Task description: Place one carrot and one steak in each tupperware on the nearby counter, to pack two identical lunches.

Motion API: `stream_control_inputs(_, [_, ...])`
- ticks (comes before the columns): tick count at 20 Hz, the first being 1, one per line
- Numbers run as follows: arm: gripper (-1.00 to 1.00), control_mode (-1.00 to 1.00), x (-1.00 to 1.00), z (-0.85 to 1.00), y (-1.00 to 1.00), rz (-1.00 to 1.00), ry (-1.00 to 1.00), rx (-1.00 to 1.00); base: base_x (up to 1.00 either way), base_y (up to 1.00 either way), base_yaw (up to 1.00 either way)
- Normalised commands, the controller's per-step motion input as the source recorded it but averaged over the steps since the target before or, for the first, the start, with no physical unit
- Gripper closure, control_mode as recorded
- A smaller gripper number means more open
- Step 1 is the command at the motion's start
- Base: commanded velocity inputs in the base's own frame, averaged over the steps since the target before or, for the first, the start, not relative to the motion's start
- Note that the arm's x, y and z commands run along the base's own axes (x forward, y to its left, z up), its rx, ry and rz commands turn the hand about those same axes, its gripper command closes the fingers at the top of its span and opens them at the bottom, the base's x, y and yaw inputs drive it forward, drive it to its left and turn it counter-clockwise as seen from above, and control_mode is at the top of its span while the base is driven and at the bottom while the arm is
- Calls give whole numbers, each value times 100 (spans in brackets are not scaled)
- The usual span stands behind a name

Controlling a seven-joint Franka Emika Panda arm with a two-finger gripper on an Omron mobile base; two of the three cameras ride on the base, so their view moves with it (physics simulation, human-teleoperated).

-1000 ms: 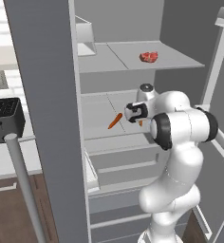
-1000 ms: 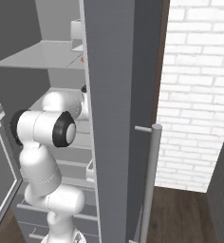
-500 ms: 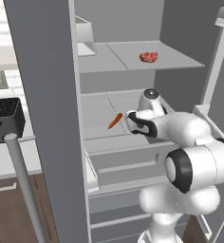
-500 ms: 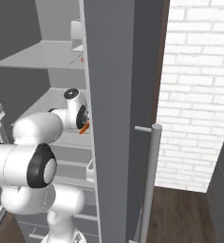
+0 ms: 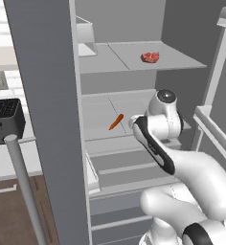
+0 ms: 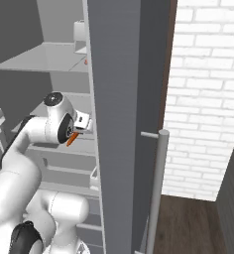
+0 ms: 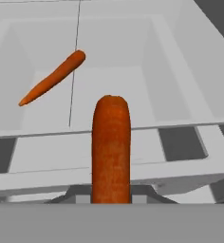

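Note:
In the hand view my gripper (image 7: 111,197) is shut on a carrot (image 7: 111,147), whose thick orange body stands straight up between the fingers. A second carrot (image 7: 54,78) lies loose on the white fridge shelf beyond it, up and to the left. From the left base view this loose carrot (image 5: 116,121) rests on the middle shelf, just left of my hand. A red steak (image 5: 150,57) sits on the upper shelf, above and behind my arm. In the right base view an orange tip of the held carrot (image 6: 71,139) pokes out under the hand. The tupperware are out of view.
I am reaching into an open grey fridge with drawers (image 5: 129,165) under the middle shelf. Its door (image 5: 43,95) with a bar handle (image 5: 21,186) stands at my left. A black toaster (image 5: 7,119) sits on the counter (image 5: 9,160). A brick wall (image 6: 208,99) is on the right.
My elbow has swung down and forward while the hand stays near the middle shelf, still holding its carrot. The loose carrot and the steak have not moved.

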Motion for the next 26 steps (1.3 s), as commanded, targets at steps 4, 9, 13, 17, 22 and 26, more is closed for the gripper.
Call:
stream_control_inputs(4, [100,-100,-81,86,13,4,-1,0,0,0,0])
stream_control_inputs(9, [100,-100,-84,75,14,5,-3,0,0,0,0])
stream_control_inputs(13, [100,-100,-94,42,16,2,0,0,0,0,0])
stream_control_inputs(17, [100,100,-50,9,0,0,-3,0,-50,0,0])
stream_control_inputs(22, [100,100,0,0,0,0,0,0,-100,10,13])
stream_control_inputs(26, [100,100,0,0,0,0,0,0,-92,13,55])
